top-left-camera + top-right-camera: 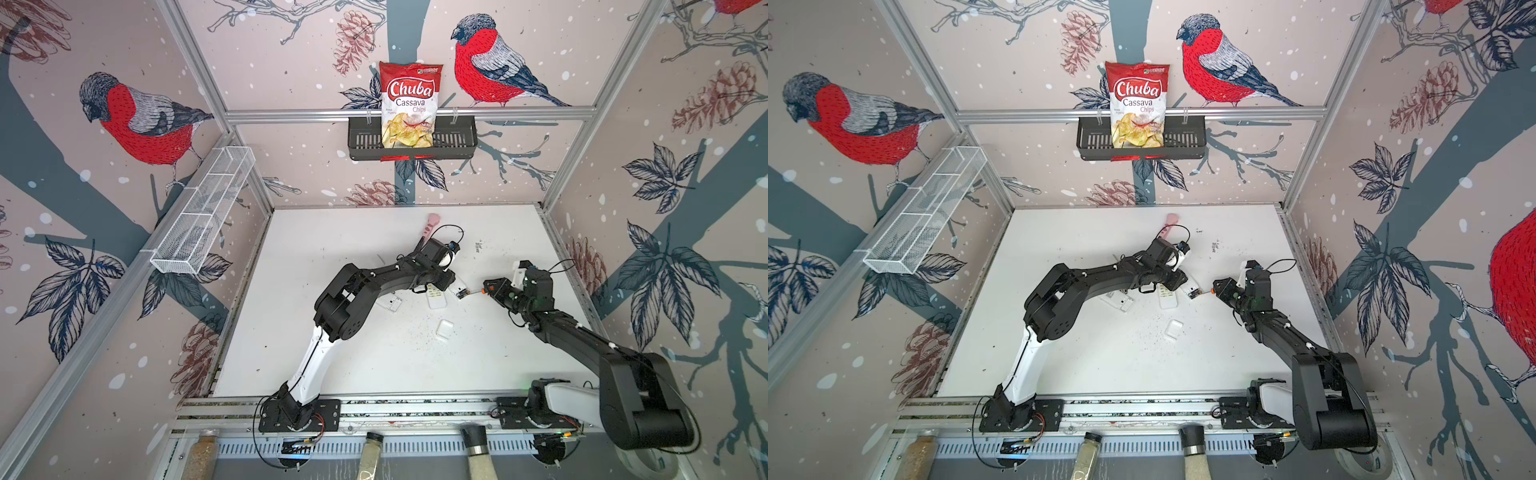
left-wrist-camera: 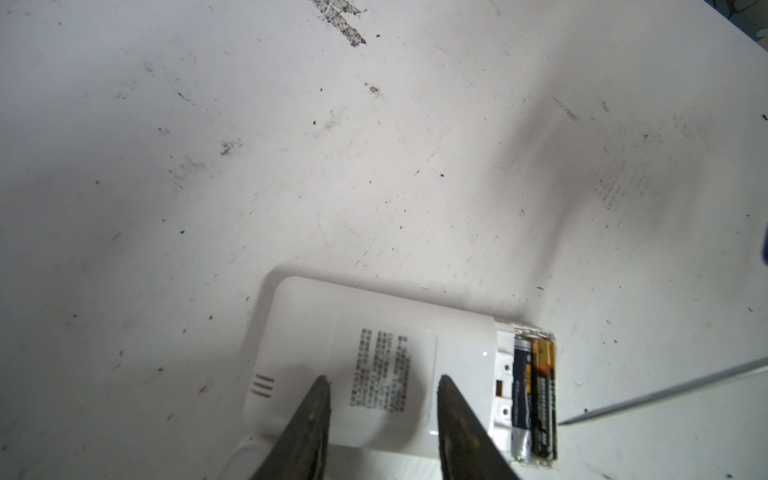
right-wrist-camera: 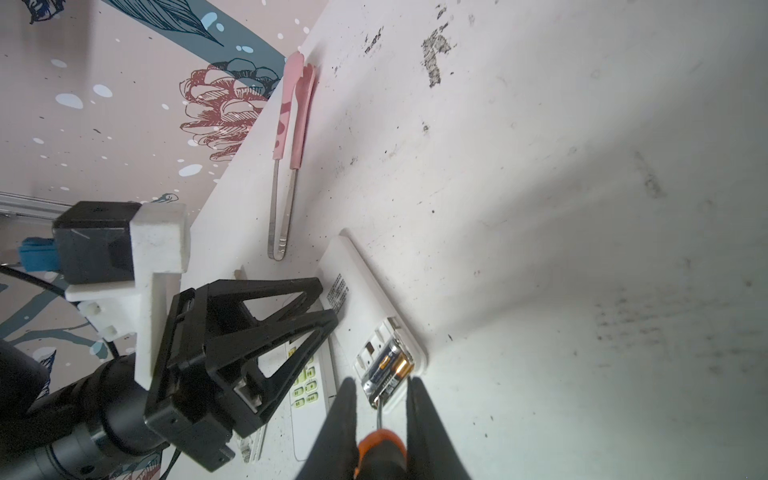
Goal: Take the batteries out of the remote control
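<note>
A white remote control (image 2: 374, 316) lies face down, its battery bay open at one end. Two batteries (image 2: 536, 395) lie side by side in that bay, one black and gold, one blue and silver; the right wrist view shows the batteries (image 3: 388, 365) too. My left gripper (image 2: 382, 380) is open, its fingertips (image 2: 322, 388) over the remote's back with nothing between them. My right gripper (image 3: 382, 379) is shut on the orange-handled screwdriver (image 3: 380, 442). The screwdriver's shaft (image 2: 665, 395) reaches the bay's edge beside the black battery. In both top views the remote control (image 1: 457, 287) (image 1: 1191, 289) lies between the two arms.
A second white remote (image 1: 436, 298) with green buttons lies right beside the first. A small white cover (image 1: 444, 329) sits nearer the front, and another white piece (image 1: 388, 302) lies under my left arm. Pink-tipped tongs (image 3: 286, 166) lie by the back wall.
</note>
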Robot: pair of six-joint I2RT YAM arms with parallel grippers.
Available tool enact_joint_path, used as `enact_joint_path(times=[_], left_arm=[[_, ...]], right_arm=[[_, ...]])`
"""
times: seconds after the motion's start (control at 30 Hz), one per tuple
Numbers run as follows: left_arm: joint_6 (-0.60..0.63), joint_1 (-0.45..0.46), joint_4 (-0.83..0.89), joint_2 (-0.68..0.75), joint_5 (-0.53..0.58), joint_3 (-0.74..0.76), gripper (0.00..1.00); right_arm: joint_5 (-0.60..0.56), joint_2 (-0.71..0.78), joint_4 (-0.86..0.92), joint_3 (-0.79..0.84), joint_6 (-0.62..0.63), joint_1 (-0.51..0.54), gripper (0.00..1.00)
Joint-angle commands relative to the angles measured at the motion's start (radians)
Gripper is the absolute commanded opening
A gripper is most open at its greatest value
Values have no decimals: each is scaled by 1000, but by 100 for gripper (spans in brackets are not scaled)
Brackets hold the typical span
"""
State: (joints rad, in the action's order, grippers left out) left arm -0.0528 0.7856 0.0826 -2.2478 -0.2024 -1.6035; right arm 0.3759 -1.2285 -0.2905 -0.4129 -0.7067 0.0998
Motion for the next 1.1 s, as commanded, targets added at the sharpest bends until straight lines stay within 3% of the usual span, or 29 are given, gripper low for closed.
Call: enact_joint_path(times=[0.0, 1.07], left_arm=[[-7, -3, 77, -10, 6, 3, 43], [-7, -3, 84, -13, 7, -8, 43]], right_arm=[[11, -6, -36, -4, -4, 0, 0], [-125, -20, 38, -46, 88, 64, 0]])
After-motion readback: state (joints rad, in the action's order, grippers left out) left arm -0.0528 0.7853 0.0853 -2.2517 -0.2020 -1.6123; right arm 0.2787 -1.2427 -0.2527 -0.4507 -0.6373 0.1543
